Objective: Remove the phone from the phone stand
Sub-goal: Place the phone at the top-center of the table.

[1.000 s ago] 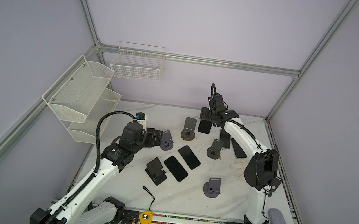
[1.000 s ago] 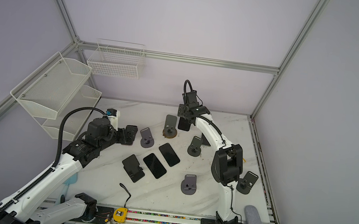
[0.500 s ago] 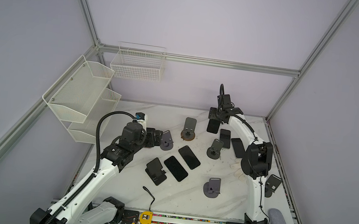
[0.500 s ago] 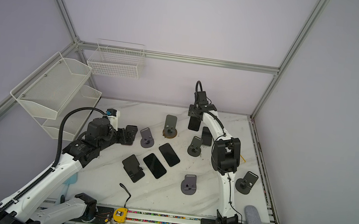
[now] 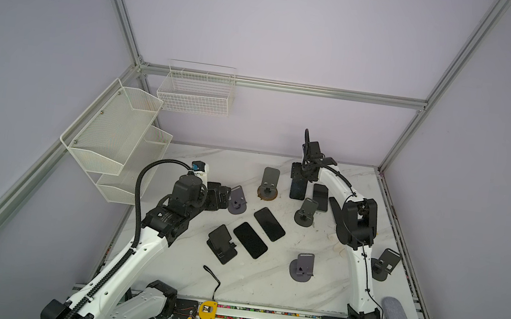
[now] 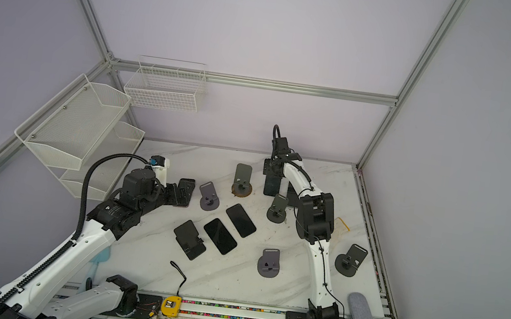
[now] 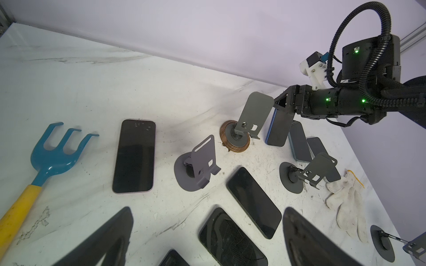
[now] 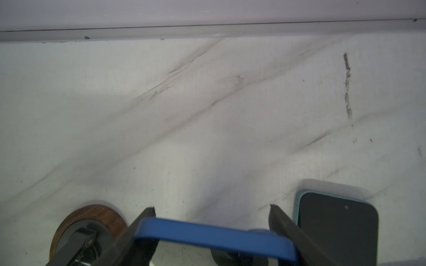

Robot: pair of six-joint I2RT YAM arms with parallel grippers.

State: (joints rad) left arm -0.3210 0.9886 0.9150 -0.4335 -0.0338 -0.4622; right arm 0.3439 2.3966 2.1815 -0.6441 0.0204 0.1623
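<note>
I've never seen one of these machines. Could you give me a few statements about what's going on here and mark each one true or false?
1. The right claw grips a blue-cased phone. True.
2. The left claw holds a phone too. False: it is open and empty.
3. A phone sits on the stand with the wooden base. False: that stand is empty.
4. A blue hand rake with a yellow handle lies on the table. True.
5. The white glove is worn on the left claw. False: it lies on the table.
</note>
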